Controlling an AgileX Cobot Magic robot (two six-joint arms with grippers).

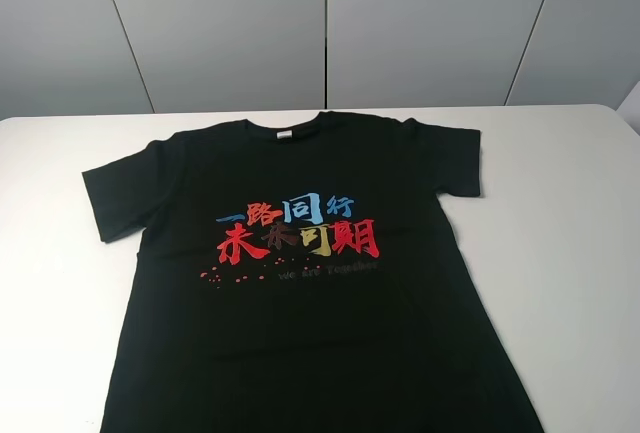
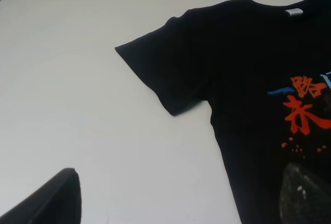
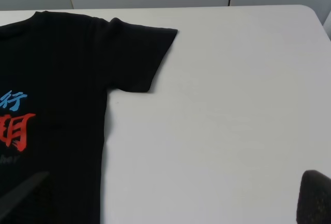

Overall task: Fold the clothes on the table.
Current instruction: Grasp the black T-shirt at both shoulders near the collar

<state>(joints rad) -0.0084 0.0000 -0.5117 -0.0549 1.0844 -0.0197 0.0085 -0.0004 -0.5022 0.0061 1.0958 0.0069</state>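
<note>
The clothes are one black T-shirt (image 1: 300, 333) lying flat and face up on the white table (image 1: 560, 213), collar toward the wall, red, blue and tan characters across the chest. Both short sleeves are spread out. Neither gripper shows in the high view. In the left wrist view my left gripper (image 2: 181, 203) is open: one finger (image 2: 51, 200) hangs over bare table, the other over the shirt's body, below the left sleeve (image 2: 165, 69). My right gripper (image 3: 170, 203) is open too, one finger (image 3: 20, 193) above the shirt, the other over the table, well away from the right sleeve (image 3: 139, 53).
A grey panelled wall (image 1: 320, 23) runs behind the table's far edge. The shirt's hem runs off the bottom of the high view. Bare white tabletop lies on both sides of the shirt, wider on the right.
</note>
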